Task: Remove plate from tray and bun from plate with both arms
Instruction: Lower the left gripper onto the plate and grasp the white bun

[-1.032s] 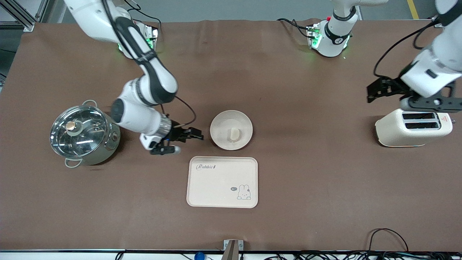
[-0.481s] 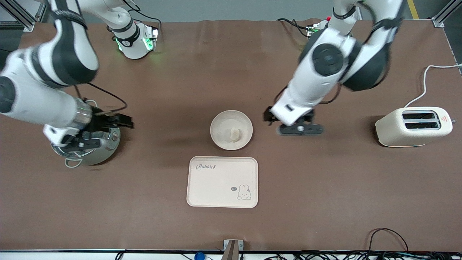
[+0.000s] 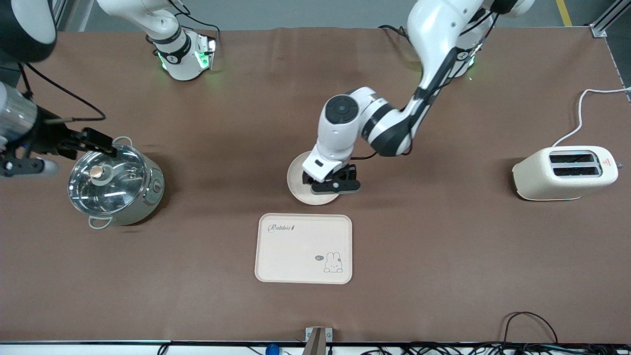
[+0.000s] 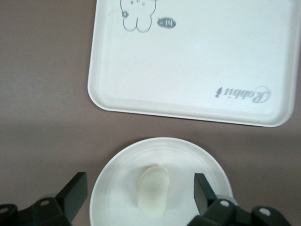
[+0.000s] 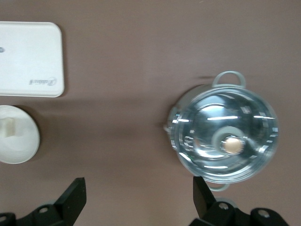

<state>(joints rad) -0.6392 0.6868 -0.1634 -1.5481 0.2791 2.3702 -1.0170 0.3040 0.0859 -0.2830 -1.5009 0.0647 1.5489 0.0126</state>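
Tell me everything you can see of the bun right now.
The bun is a small, pale cream, smooth oblong lump that looks like soft dough. It lies on its side near the middle of the round white plate, touching only the plate. The left gripper hangs over it with fingers open on either side, not touching it. In the front view that gripper hides the bun. The plate sits on the brown table, just farther from the front camera than the rabbit tray.

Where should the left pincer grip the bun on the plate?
Probably across the bun's narrow middle, coming straight down. It lies flat and oblong in the plate, and the left pincer already hangs open over it, one finger on each long side.
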